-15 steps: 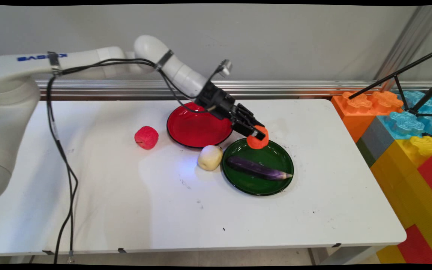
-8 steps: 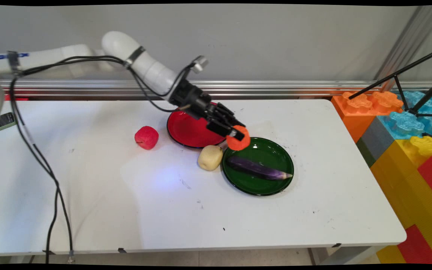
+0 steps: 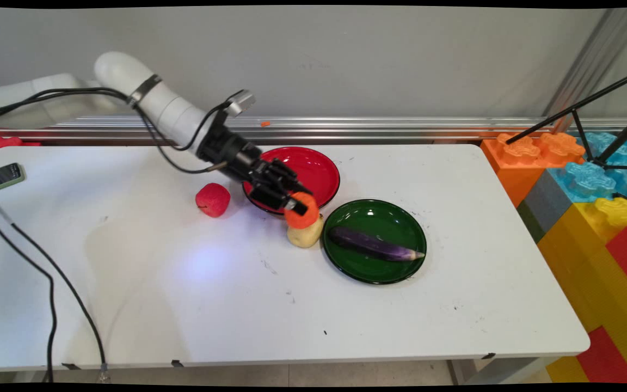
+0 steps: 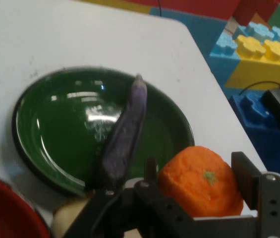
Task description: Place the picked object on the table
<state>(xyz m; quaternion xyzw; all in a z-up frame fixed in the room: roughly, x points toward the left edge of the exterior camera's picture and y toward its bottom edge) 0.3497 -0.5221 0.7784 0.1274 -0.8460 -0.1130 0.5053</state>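
Note:
My black gripper (image 3: 298, 208) is shut on an orange fruit (image 3: 302, 214), which hangs just above a pale yellow potato-like fruit (image 3: 303, 236) on the table. In the hand view the orange fruit (image 4: 202, 180) sits between the two fingers (image 4: 246, 179), with the pale fruit (image 4: 70, 217) low at the left. The red plate (image 3: 313, 169) lies right behind the gripper. To the right stands a green plate (image 3: 379, 215) with a purple eggplant (image 3: 374, 245) lying in it; the hand view shows the same eggplant (image 4: 125, 134) across the green plate (image 4: 45, 124).
A red apple (image 3: 213, 199) sits left of the red plate. A phone (image 3: 1, 176) lies at the table's far left edge. Large toy bricks (image 3: 580, 179) stack up past the right edge, with a black tripod leg (image 3: 580, 109) above them. Black cables (image 3: 47, 283) hang at the left.
The gripper has carried the orange fruit leftward, from over the green plate's back rim to above the pale fruit by the red plate. The plates and eggplant stayed put.

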